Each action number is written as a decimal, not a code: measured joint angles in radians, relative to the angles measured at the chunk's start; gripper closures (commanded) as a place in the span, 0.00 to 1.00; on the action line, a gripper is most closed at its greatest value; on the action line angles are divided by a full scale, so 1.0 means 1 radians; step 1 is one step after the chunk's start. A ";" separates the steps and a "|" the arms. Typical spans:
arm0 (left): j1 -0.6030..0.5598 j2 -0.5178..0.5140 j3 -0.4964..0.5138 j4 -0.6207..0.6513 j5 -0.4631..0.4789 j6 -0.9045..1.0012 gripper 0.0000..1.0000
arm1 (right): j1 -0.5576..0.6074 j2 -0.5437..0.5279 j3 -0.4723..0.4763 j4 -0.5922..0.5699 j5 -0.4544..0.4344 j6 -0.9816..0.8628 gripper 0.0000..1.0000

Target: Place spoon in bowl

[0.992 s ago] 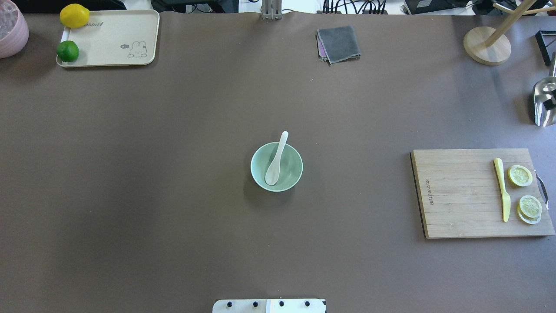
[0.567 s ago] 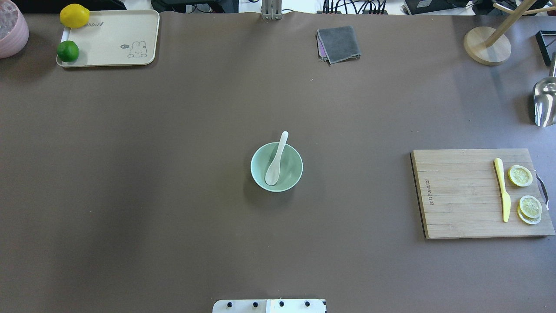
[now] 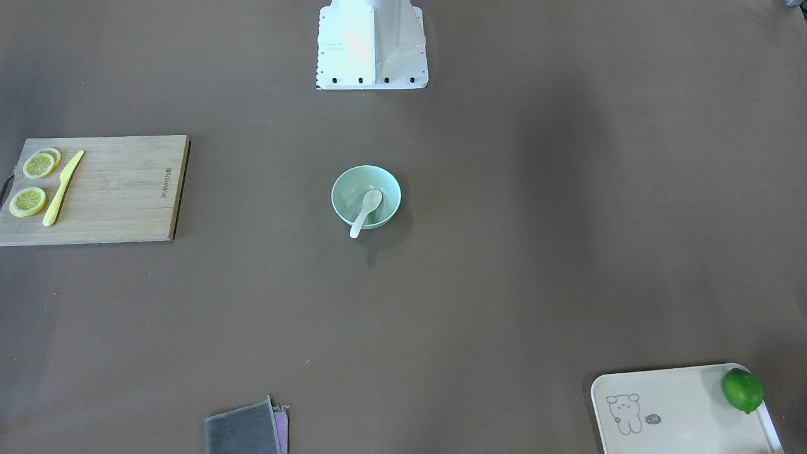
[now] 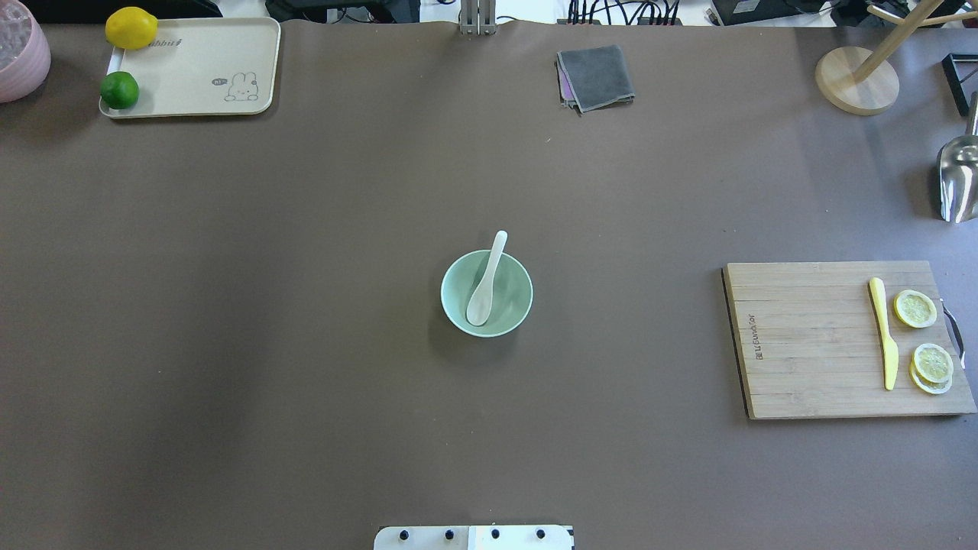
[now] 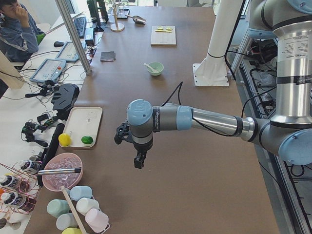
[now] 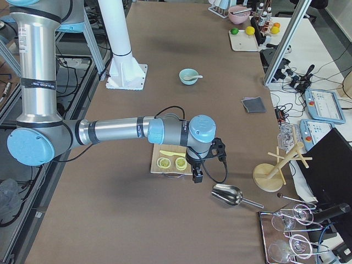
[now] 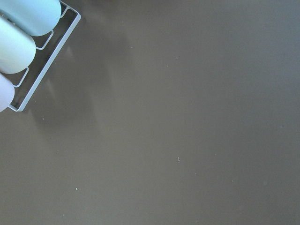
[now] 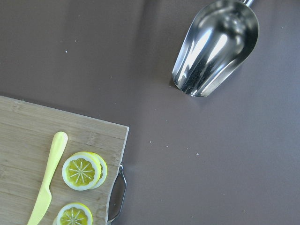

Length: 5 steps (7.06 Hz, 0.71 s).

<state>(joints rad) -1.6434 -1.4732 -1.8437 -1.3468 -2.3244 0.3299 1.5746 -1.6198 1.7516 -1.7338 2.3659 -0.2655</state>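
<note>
The white spoon (image 4: pixel 486 279) lies in the pale mint-green bowl (image 4: pixel 513 296) at the table's middle, scoop inside and handle resting over the far rim. Both also show in the front-facing view, the spoon (image 3: pixel 365 211) in the bowl (image 3: pixel 353 184). My left gripper (image 5: pixel 139 163) shows only in the exterior left view, far from the bowl, near the table's left end. My right gripper (image 6: pixel 197 176) shows only in the exterior right view, by the cutting board's outer end. I cannot tell whether either is open or shut. Neither wrist view shows its fingers.
A wooden cutting board (image 4: pixel 810 336) at the right carries a yellow knife (image 4: pixel 882 332) and lemon slices (image 4: pixel 915 308). A metal scoop (image 4: pixel 956 179) lies beyond it. A grey cloth (image 4: pixel 596 76), a wooden stand (image 4: pixel 856 80) and a tray (image 4: pixel 199 69) with a lemon and a lime lie at the far edge.
A dark part of my right arm over the metal scoop at the right edge has left the overhead view. The spoon and bowl have not moved.
</note>
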 measured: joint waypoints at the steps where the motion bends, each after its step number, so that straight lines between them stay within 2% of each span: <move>1: -0.004 0.007 -0.001 0.000 0.001 0.000 0.02 | 0.004 -0.004 0.001 0.000 0.000 -0.003 0.00; 5: -0.072 0.011 -0.030 0.000 0.000 0.003 0.02 | 0.036 -0.010 0.005 -0.001 0.010 -0.007 0.00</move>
<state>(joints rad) -1.7159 -1.4625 -1.8735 -1.3472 -2.3241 0.3328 1.6110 -1.6296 1.7563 -1.7349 2.3755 -0.2730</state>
